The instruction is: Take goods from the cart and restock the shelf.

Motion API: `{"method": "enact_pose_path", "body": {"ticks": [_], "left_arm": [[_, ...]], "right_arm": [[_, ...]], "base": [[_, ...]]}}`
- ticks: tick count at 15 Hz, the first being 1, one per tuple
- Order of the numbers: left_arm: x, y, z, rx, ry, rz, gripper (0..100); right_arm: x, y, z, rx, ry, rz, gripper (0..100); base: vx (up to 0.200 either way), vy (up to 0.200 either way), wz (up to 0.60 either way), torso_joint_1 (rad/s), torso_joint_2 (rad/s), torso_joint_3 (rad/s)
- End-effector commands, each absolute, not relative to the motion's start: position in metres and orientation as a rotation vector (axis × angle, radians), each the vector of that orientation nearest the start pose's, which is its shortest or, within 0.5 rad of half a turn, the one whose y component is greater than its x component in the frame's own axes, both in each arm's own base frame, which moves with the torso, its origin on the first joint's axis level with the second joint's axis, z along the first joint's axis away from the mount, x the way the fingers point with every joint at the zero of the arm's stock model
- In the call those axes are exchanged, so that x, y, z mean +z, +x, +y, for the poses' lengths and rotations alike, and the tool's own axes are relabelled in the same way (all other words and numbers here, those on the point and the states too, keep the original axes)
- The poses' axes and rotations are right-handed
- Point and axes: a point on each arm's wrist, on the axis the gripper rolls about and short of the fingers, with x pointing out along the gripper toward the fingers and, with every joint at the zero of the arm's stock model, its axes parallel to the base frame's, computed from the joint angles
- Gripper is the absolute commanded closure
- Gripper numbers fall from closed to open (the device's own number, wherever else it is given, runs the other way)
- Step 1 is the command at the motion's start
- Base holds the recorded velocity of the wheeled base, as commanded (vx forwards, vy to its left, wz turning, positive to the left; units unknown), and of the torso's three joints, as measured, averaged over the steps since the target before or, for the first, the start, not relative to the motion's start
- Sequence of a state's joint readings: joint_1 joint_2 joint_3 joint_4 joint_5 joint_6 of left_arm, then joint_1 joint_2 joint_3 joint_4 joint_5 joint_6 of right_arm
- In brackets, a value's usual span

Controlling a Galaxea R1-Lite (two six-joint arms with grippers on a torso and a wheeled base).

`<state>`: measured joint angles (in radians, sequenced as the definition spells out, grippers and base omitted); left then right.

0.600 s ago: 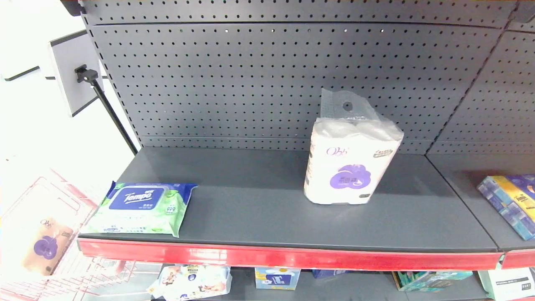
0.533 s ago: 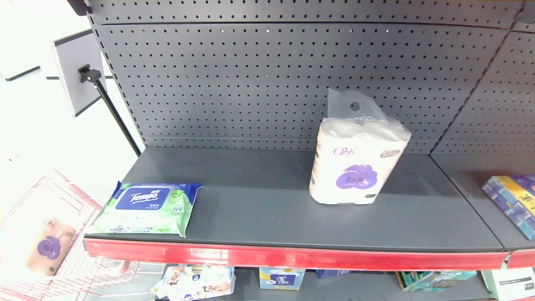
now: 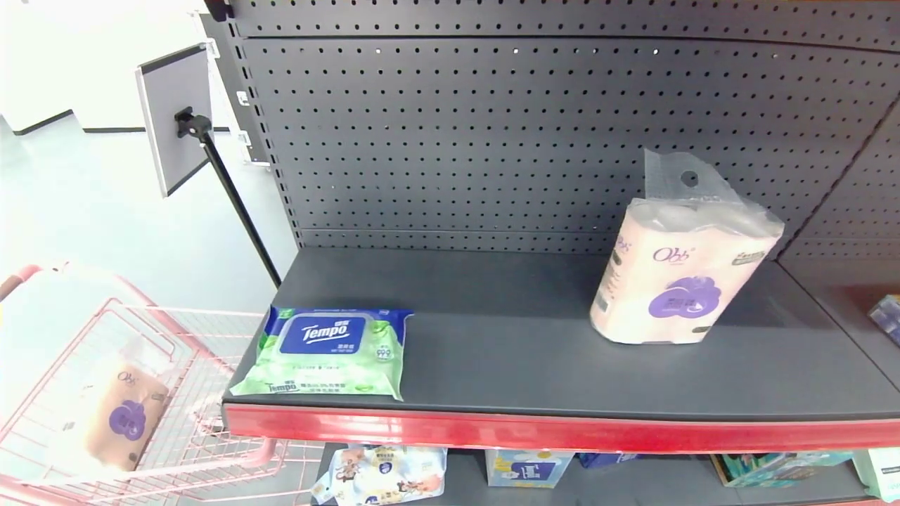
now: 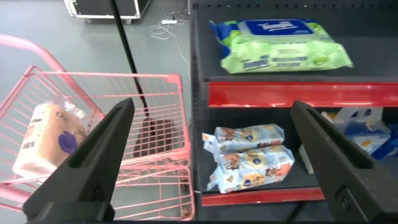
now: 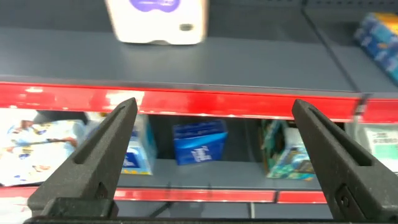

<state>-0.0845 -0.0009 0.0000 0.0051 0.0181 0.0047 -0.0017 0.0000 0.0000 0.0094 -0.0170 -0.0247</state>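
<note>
- Left gripper [image 4: 211,104] is spread wide and empty, hanging before the pink wire cart [image 4: 112,76], where a soft film-wrapped cart roll pack [image 4: 46,140] lies
- Right gripper [image 5: 214,102] also gapes, holding nothing, facing the glossy red edge strip [image 5: 205,99]
- The head view takes in the perforated dark metal back panel [image 3: 492,140]
- On the matte grey shelf [image 3: 520,365], a flat green wipes pouch [image 3: 327,349] lies at the front left corner; an upright roll pack [image 3: 685,281] with a clear film handle stands well apart to the right
- The left wrist view reaches crinkly printed packets [image 4: 249,155] on the level below
</note>
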Motion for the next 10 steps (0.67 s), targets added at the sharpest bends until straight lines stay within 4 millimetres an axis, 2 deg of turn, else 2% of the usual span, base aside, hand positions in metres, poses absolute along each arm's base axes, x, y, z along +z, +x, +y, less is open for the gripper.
{"method": "enact_pose_path", "body": {"ticks": [1,10], "left_arm": [[0.075,-0.0227,0.0023,-0.066,0.005,0.004,0],[0.0749,-0.0227,0.0023,-0.066,0.005,0.006,0]], "right_arm": [[0.0745,-0.0228,-0.0003,-0.018,-0.025,0.009,0],[0.0745,-0.0228,-0.0003,-0.018,-0.025,0.009,0]], "base": [[0.0,0.2,0.0,0.007,0.0,-0.002],[0.0,0.2,0.0,0.004,0.0,0.002]]}}
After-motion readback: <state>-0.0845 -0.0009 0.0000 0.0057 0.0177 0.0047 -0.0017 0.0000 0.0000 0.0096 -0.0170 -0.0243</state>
